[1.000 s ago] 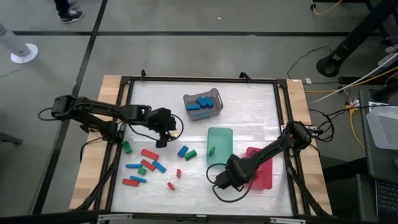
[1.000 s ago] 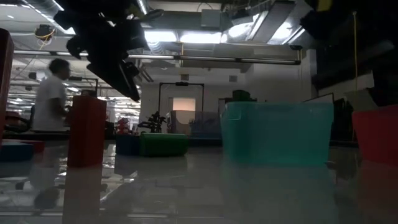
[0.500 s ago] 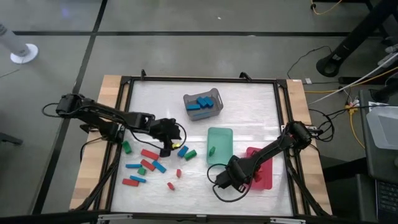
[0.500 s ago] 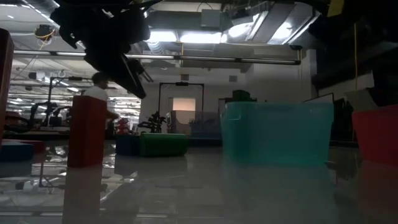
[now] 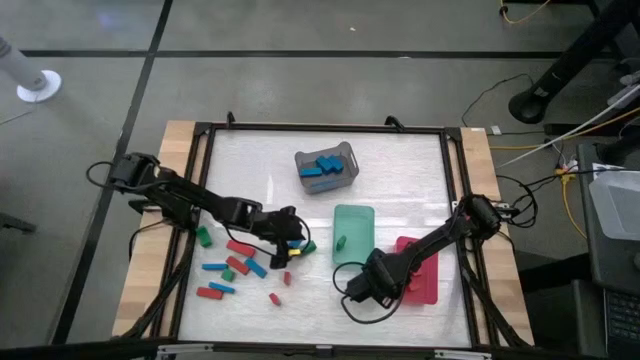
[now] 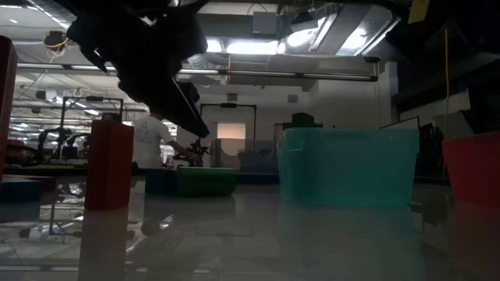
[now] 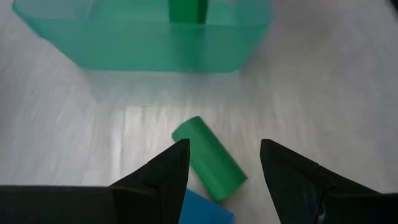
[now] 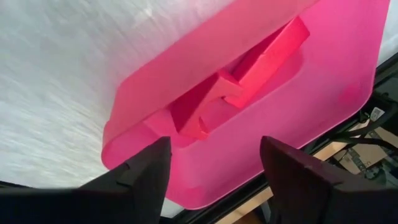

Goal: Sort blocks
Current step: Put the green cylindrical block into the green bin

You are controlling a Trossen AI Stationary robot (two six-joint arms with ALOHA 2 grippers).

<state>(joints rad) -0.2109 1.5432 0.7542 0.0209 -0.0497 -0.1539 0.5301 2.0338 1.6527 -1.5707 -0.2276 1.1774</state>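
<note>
- The bench (image 5: 420, 160) carries three containers: a grey basket (image 5: 343, 157) at the far middle, a green tray (image 5: 353, 235) in the middle, and a red tray (image 5: 427, 285) to the right and nearer.
- The grey basket already holds several blue blocks (image 5: 322, 166), so the blue sorting looks well begun.
- The red tray holds red blocks (image 8: 249, 74); the right wrist view shows at least two lying together inside it.
- The green tray holds one small green block (image 5: 340, 241), as far as the high view shows.
- Most of the work is still left: a loose scatter of red, blue and green blocks (image 5: 235, 268) lies on the left half of the bench, well apart from the trays.
- The left hand (image 5: 290, 243) reaches over the right edge of that scatter, its fingers about half open and holding nothing.
- Just ahead of the left hand's fingers lies a green bar (image 7: 208, 159) with a blue block (image 7: 205, 210) touching it, both near the green tray; my guess is the green bar is the next pick.
- The right hand (image 5: 358, 285) hangs at the near left edge of the red tray, fingers apart and empty, so a red block has likely just been dropped off there.
- Judged overall, the sort is perhaps a third done, with roughly a dozen pieces still loose.
</note>
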